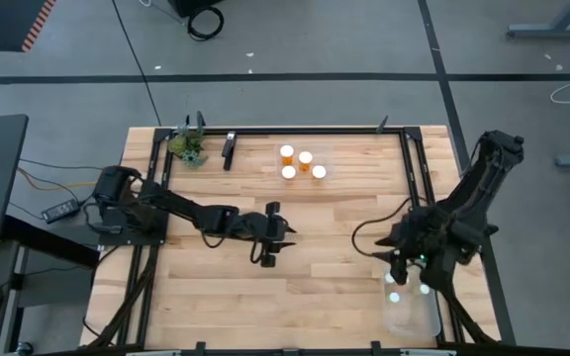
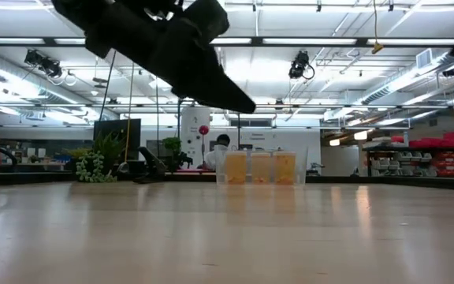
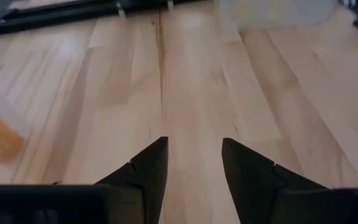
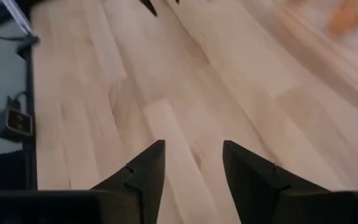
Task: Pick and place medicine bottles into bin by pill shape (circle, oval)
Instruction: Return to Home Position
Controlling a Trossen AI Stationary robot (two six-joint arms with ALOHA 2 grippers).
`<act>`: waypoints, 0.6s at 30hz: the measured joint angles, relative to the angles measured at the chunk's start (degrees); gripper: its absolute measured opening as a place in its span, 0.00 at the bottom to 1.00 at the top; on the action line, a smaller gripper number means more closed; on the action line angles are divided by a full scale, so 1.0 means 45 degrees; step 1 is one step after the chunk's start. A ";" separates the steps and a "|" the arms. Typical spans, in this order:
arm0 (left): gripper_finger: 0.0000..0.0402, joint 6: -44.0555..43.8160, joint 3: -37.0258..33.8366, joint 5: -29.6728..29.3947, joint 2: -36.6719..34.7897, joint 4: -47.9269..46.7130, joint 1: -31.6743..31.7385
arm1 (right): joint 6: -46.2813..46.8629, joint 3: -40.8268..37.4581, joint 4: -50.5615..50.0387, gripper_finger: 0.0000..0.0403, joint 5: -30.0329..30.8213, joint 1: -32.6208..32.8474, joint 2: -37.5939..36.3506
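Several orange medicine bottles with white caps stand upright at the table's far middle. Three of them show in the low view. A clear bin at the near right holds a few white-capped bottles. My left gripper is open and empty above the table's middle, pointing toward the right edge; it also shows in its own wrist view. My right gripper is open and empty just beyond the clear bin's far end, pointing left; it also shows in its own wrist view.
A green leafy clump and a dark tool lie at the far left. A black frame runs around the tabletop. Bare wood lies between the two grippers. A person shows far off in the room.
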 joint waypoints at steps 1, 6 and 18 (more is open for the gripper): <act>0.39 -0.0149 -0.0116 0.0009 -0.0156 0.0127 0.0004 | -0.0686 -0.0348 0.0623 0.41 0.0035 -0.0279 -0.0370; 0.37 -0.0524 -0.0939 -0.0005 -0.1203 0.0228 -0.0063 | -0.4117 -0.2051 0.3830 0.34 0.0014 -0.1680 -0.1997; 0.31 -0.1071 -0.3173 -0.0060 -0.3283 0.1680 -0.0020 | -0.9277 -0.3854 0.6763 0.22 -0.1117 -0.4257 -0.4435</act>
